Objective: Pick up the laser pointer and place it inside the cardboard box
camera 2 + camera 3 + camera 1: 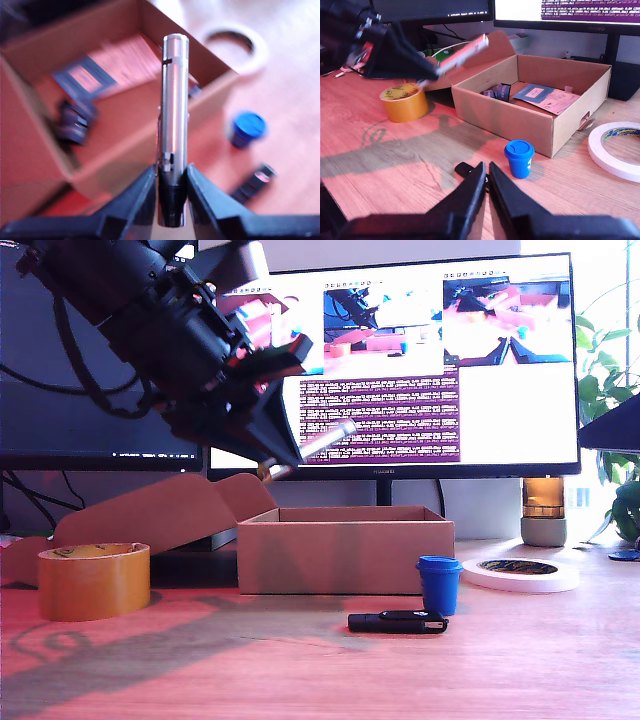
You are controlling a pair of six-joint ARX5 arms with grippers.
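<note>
First gripper: my first gripper clamps the slim silver metal laser pointer, airborne above the low brown cardboard box.
Second gripper: my second gripper, jaws pressed together, empty.
Box interior: the wrist views alone show papers inside.

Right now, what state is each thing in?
laser pointer: held aloft over the box
cardboard box: open, flap back
my first gripper: shut on the pointer
my second gripper: shut, empty
blue cup: upright, lidded
yellow tape roll: lying flat
</note>
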